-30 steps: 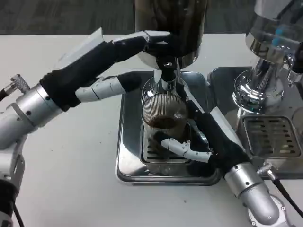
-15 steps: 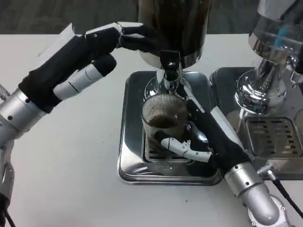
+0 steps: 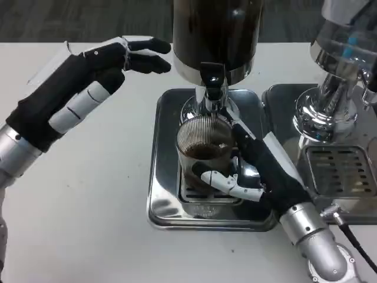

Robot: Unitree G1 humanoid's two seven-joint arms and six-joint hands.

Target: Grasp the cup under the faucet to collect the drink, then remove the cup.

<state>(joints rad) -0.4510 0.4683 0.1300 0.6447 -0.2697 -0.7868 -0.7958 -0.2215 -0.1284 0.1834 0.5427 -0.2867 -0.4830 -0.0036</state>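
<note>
Head view: a clear ribbed cup (image 3: 203,154) stands upright on the grate of a steel drip tray (image 3: 162,194), directly under the faucet (image 3: 212,88) of a dark drink dispenser (image 3: 215,35). Brown liquid sits in the lower part of the cup. The tray lies near the middle of the white table (image 3: 76,224), closer to its far edge than to the near one.

The right hand (image 3: 259,171) reaches in from the tray's near right corner and grasps the cup: its thumb (image 3: 227,183) lies across the cup's near side, low down, and its dark palm stays clear of the cup's right side. The other fingers go behind the cup and are mostly hidden, so how far they wrap cannot be told.

The left hand (image 3: 88,76) hovers above the table to the left of the tray's far left corner, released and holding nothing. Its fingers are stretched out and apart, their black tips (image 3: 150,56) pointing at the dispenser's body but seemingly just short of touching it, though the angle makes that gap hard to judge.

At the table's right edge stands a second dispenser (image 3: 339,65) of shiny metal over its own tray (image 3: 336,171), just beside the first tray.
</note>
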